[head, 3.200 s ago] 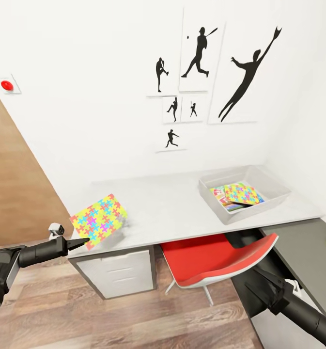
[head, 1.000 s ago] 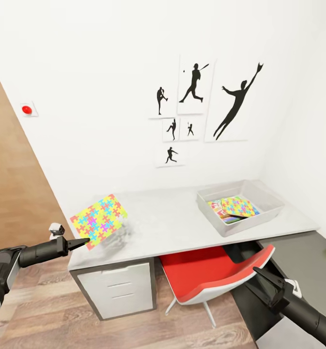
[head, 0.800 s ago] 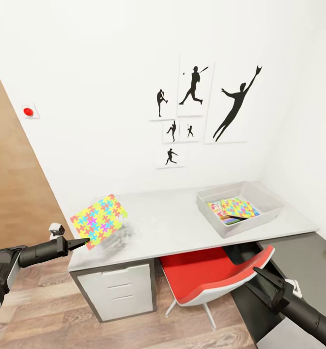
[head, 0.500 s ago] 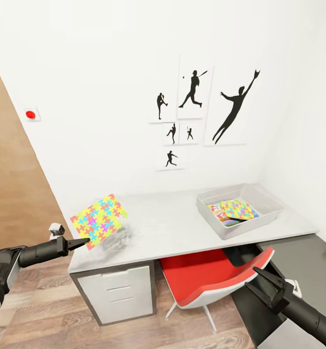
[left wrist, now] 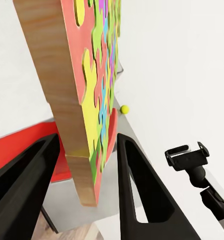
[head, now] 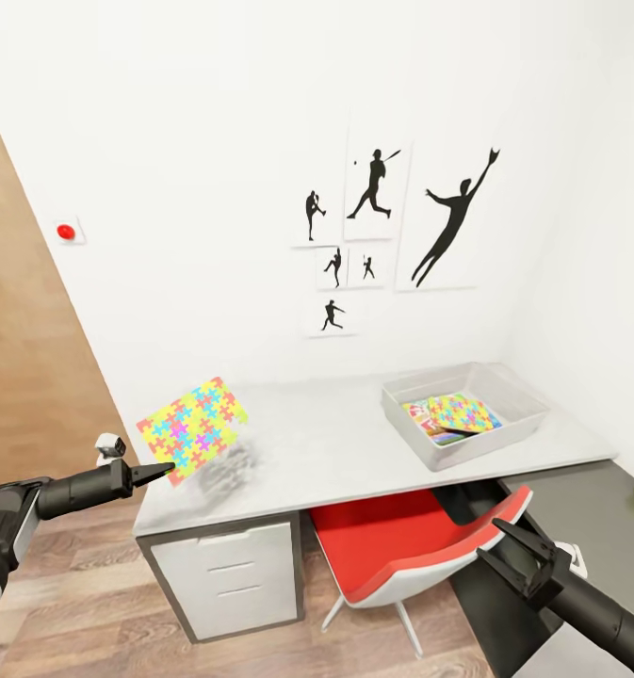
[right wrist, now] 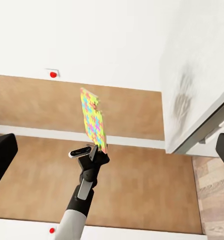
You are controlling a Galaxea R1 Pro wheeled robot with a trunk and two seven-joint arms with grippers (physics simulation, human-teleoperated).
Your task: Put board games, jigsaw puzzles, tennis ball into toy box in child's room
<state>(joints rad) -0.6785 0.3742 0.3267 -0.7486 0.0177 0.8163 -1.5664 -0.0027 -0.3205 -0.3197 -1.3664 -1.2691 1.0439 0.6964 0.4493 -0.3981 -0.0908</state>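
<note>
- Left arm: matte black casing, a bulky rounded black elbow segment, white shell below it at the picture's edge.
- Left hand (head: 158,468): two long, tapering black fingers (left wrist: 141,190), flat-sided and pointed.
- Small white-and-black camera block (head: 110,445) clamped above the left wrist.
- Right hand (head: 516,544): black, angular, pointed fingers; black cylindrical forearm, white fitting beside the wrist.

Puzzle (head: 192,428): yellow, pink, green, blue interlocking pattern, wood-brown edge. Bench (head: 354,443): light grey. Chair (head: 401,541): red. Bin (head: 533,407): pale grey.
</note>
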